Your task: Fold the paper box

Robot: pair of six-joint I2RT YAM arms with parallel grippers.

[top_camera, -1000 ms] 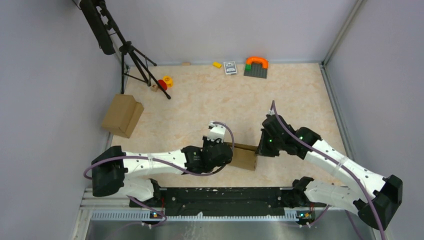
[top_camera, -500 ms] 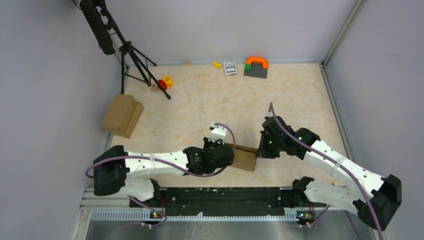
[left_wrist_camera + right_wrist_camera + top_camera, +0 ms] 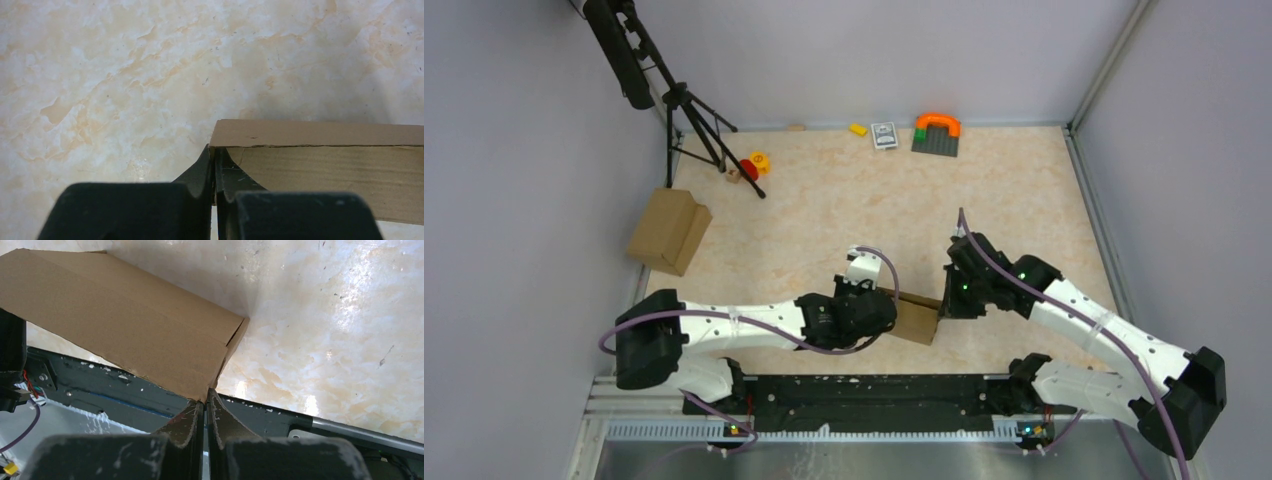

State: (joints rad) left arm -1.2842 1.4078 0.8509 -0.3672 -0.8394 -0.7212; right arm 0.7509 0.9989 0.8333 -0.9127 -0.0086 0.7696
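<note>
Left arm [image 3: 724, 325] crept slightly right toward the box over the last second. Right arm [image 3: 1084, 315] nudged a touch inward. Box hardly shifted.

Table [image 3: 824, 210]: marbled top, both arms reached in from the near edge. Carton [image 3: 669, 232] sat at the left edge, well apart from the work, with a tripod [image 3: 694, 120] behind it.

Box [image 3: 916, 322] sat near the front middle of the table, between the two wrists. It looked partly formed: left wrist view showed one wall standing and the inside open.

Left gripper [image 3: 214, 172] was pinched nearly closed on the box's end wall, one finger outside and one inside. Right gripper [image 3: 205, 407] was squeezed just as narrow on the box's lower corner edge, with cardboard in the slit between the fingers.

Toys [image 3: 936, 133] sat along the far wall, not in play.

Likely risks from here:
- Both grips were thin edge pinches. If the arms pulled apart or twisted out of sync, the cardboard could tear or slip out of one pinch.
- Pushing the ends together would probably buckle the panel off its crease rather than fold it.
- Right grip sat right at a corner, so little material was held. A small rotation could pop it free.
- Box was close to the front rail, so a drag toward the bases might catch it there.
</note>
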